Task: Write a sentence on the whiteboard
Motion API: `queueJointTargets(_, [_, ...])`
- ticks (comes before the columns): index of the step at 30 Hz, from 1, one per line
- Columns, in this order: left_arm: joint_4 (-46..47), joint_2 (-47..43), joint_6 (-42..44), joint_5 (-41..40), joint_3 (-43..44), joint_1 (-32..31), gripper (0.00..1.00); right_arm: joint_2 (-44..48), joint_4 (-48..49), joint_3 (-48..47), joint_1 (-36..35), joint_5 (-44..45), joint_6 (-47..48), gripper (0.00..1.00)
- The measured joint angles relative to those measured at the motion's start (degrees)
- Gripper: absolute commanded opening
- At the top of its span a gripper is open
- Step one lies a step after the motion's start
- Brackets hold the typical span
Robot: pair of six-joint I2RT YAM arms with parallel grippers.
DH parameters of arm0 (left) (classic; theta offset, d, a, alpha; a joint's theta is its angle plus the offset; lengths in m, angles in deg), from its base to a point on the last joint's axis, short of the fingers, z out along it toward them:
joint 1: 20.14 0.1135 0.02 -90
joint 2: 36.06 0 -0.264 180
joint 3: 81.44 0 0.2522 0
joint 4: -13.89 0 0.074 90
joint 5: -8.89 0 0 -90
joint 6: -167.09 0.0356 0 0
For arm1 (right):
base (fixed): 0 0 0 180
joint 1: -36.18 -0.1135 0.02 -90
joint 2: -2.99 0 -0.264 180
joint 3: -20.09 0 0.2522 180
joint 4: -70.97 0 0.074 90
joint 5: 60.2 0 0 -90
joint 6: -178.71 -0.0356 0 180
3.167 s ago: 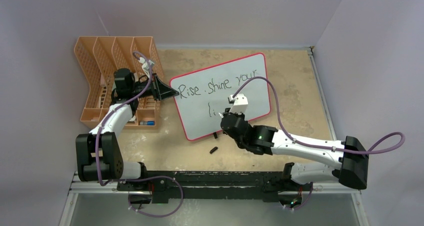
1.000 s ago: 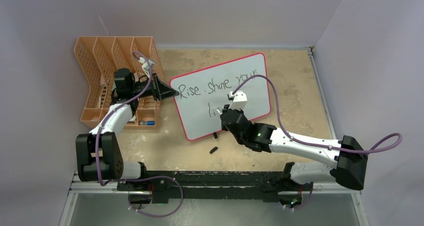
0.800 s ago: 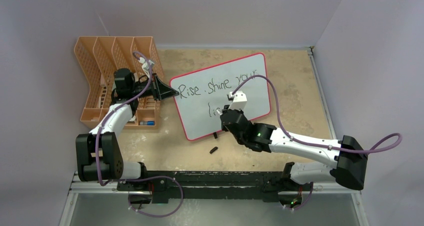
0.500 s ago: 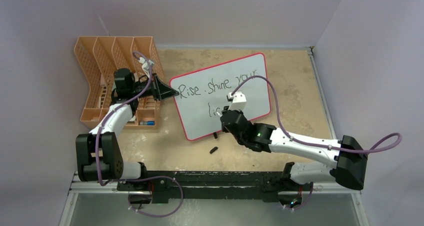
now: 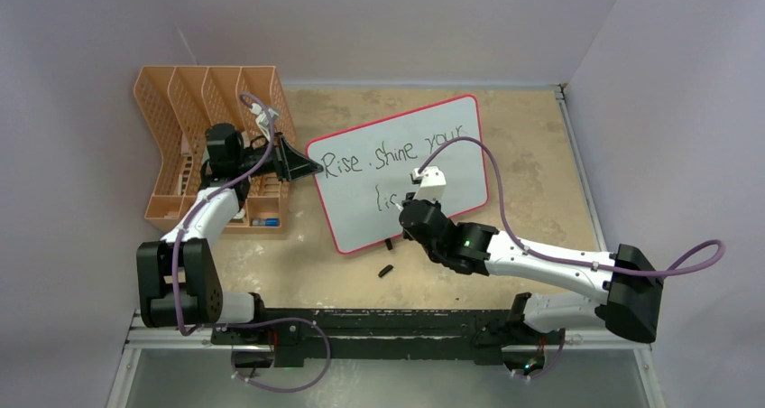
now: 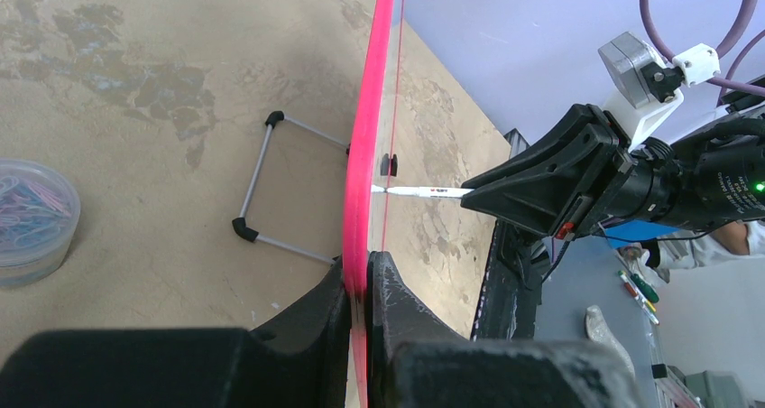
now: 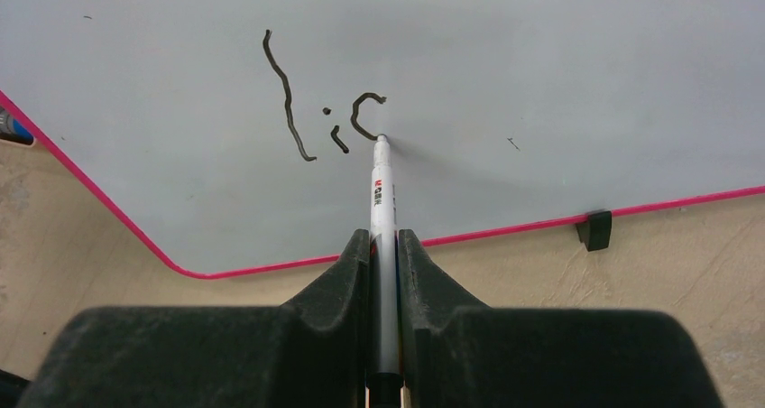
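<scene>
At far left, the orange mesh file rack (image 5: pixel 180 110) stands just beside the work and plays no part in it. Next to it, the left gripper (image 6: pixel 360 282) is pinched tight on the left rim of the whiteboard (image 5: pixel 456 137), which stands propped near the middle of the table, tilted back on its wire stand (image 6: pixel 271 187). That clamp is what makes clean writing possible, so it should not slacken or twist while a stroke is being drawn.

On the board, the sentence (image 5: pixel 390 149) has its upper line complete, while the lower line shows only an "l", an "i" and an open curve. The right gripper (image 7: pixel 383 245) has its fingers closed on the marker (image 7: pixel 380 187), whose tip touches the board at the lower end of that curve.

The robot is judged to be midway through the word "light". To do this well, the right arm should press lightly and evenly, since a hard push could rock the propped board. Strokes should be short and slow, spaced to match the letters already there. Little room is left above the lower rim, so any tail must stay small.
</scene>
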Motion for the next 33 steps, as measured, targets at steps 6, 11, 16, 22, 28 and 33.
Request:
queueJointTargets(6, [0.0,0.0,0.0,0.0,0.0,0.0,0.0,0.0,0.0,0.0,0.0,0.5,0.0,0.0])
queueJointTargets(11, [0.0,0.0,0.0,0.0,0.0,0.0,0.0,0.2,0.1,0.0,0.0,1.7,0.0,0.0])
queueJointTargets(16, [0.0,0.0,0.0,0.0,0.0,0.0,0.0,0.3,0.7,0.0,0.1,2.6,0.2,0.0])
queueJointTargets(22, [0.0,0.0,0.0,0.0,0.0,0.0,0.0,0.3,1.4,0.0,0.1,2.9,0.9,0.0])
queueJointTargets(28, [0.0,0.0,0.0,0.0,0.0,0.0,0.0,0.3,1.9,0.0,0.1,2.9,1.3,0.0])
queueJointTargets(33, [0.0,0.0,0.0,0.0,0.0,0.0,0.0,0.3,2.2,0.0,0.1,2.9,1.6,0.0])
